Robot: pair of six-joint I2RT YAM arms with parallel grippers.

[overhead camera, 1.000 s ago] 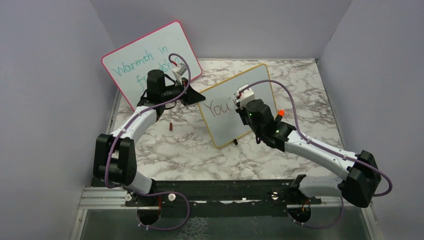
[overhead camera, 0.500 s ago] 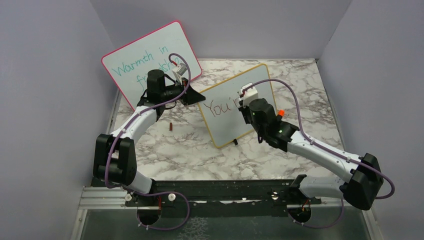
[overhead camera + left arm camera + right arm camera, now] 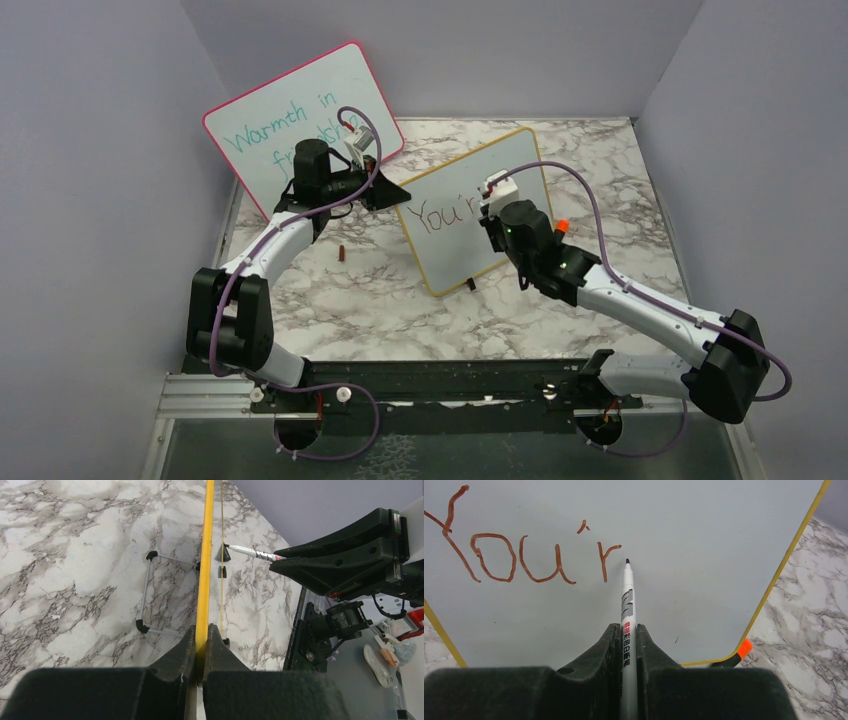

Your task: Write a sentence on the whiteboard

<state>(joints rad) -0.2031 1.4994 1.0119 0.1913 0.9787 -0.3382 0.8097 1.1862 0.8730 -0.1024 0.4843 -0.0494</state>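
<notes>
- The marble tabletop [image 3: 380,300] carries both boards. The whiteboard [image 3: 455,255] stands tilted on its feet near the middle, between the two arms.
- The pink-framed board [image 3: 270,110] with teal writing leans at the back left, behind the left arm and apart from the writing area.
- The left pincer [image 3: 201,630] is clamped on the whiteboard's yellow edge, apparently to steady it.
- The right pincer [image 3: 628,627] is closed on a white marker [image 3: 627,590]. The tip sits just right of the "r"; whether it touches cannot be told.
- The sentence [image 3: 519,560] reads only "You'r", so the task looks early, with most letters left.
- A small dark object [image 3: 343,253], perhaps a cap, lies left of the whiteboard, out of the way.
</notes>
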